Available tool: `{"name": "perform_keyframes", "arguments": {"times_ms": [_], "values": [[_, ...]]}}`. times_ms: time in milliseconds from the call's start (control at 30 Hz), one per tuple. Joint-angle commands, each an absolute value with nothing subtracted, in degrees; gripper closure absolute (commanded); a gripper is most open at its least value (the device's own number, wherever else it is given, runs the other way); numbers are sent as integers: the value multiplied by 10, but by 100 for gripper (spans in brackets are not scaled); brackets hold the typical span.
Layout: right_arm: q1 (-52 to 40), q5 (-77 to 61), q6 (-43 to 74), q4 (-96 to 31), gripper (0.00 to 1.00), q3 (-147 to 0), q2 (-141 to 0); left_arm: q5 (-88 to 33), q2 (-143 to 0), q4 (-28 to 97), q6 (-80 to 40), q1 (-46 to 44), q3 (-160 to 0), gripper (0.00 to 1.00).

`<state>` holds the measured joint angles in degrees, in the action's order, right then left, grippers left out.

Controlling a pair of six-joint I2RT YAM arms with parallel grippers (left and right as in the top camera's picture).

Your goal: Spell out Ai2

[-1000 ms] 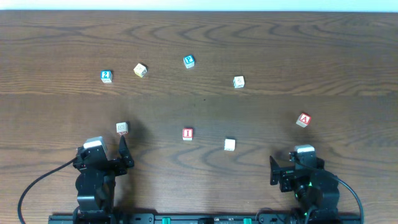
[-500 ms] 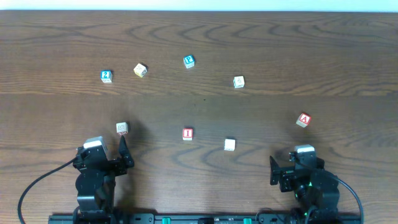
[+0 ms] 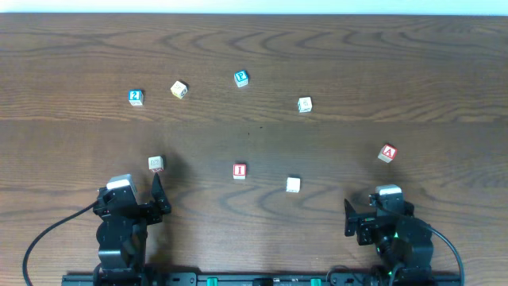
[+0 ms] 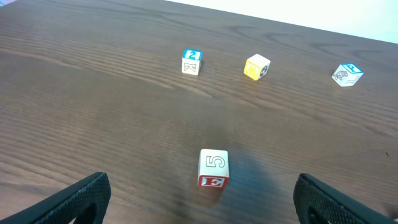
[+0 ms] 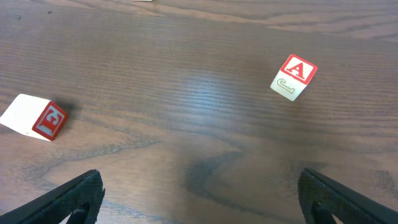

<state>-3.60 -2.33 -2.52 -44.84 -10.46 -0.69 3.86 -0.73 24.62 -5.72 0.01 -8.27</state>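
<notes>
The red A block (image 3: 387, 152) lies at the right, ahead of my right gripper (image 3: 381, 210); it also shows in the right wrist view (image 5: 294, 76). The red I block (image 3: 240, 171) lies in the middle. The blue 2 block (image 3: 136, 97) lies far left, also in the left wrist view (image 4: 192, 61). My left gripper (image 3: 131, 199) sits near the front edge. Both grippers are open and empty, as the left wrist view (image 4: 202, 208) and the right wrist view (image 5: 199, 202) show.
A block with a 5 and a red E (image 4: 213, 168) lies just ahead of the left gripper. A white block with a red 3 (image 5: 35, 117) lies left of the right gripper. A yellow block (image 3: 178, 89), a blue block (image 3: 241, 78) and a green-marked block (image 3: 305, 104) lie further back.
</notes>
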Motion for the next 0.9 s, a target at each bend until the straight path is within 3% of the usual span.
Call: {"name": "perform_keyframes", "arguments": {"times_ms": [0, 667, 867], "values": [[-29, -19, -18, -447, 1, -98, -3, 45, -3, 246, -49, 4, -71, 5], [-29, -18, -16, -440, 1, -98, -3, 45, -3, 246, -49, 4, -71, 5], [-29, -170, 125, -368, 1, -98, -3, 45, -3, 246, -49, 4, -71, 5]]}}
